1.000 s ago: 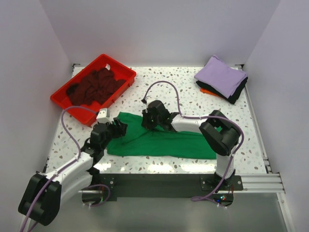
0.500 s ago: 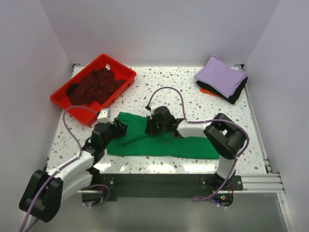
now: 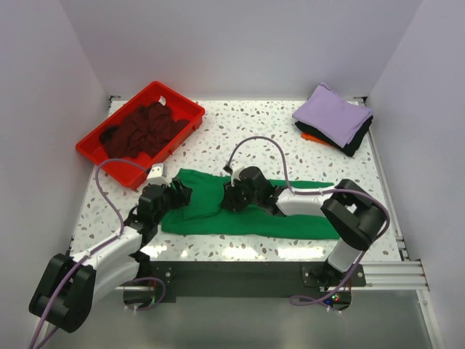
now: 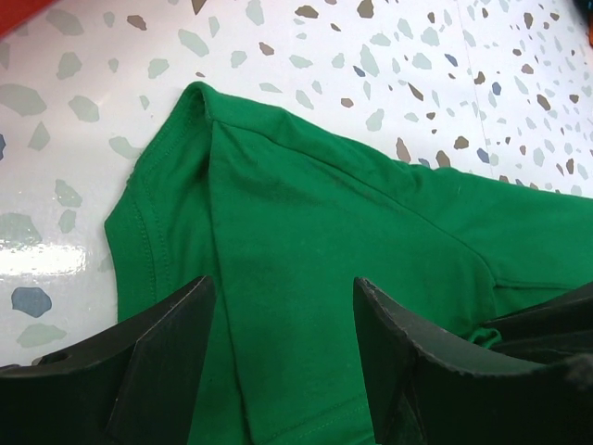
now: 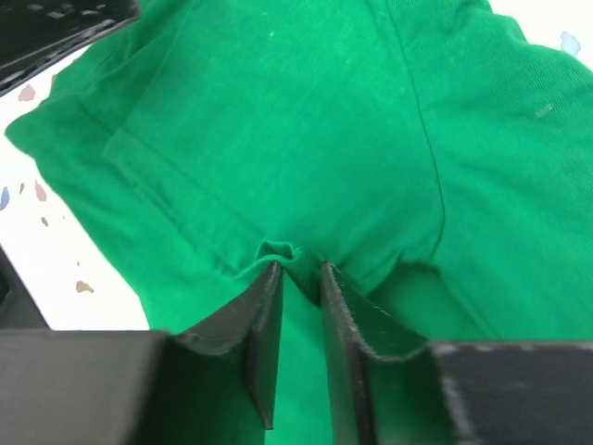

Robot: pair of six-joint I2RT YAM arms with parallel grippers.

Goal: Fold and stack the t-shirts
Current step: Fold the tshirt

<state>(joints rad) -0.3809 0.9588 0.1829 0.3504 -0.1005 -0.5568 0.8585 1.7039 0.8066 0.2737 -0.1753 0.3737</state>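
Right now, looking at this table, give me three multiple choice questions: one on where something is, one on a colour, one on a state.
1. Where is the maroon shirt?
A. in the tray
B. hanging from an arm
C. on the floor

2. What colour is the top shirt of the stack?
A. orange
B. lavender
C. white

3. The right tool is:
A. wide open
B. slightly open at a pucker of the green shirt
C. out of view

Answers:
1 A: the top view shows the maroon cloth bunched inside the red tray at the back left.
2 B: the lavender shirt lies on top, with black and orange edges showing below it.
3 B: the right wrist view shows its fingers nearly together with a small ridge of green cloth loose between them.
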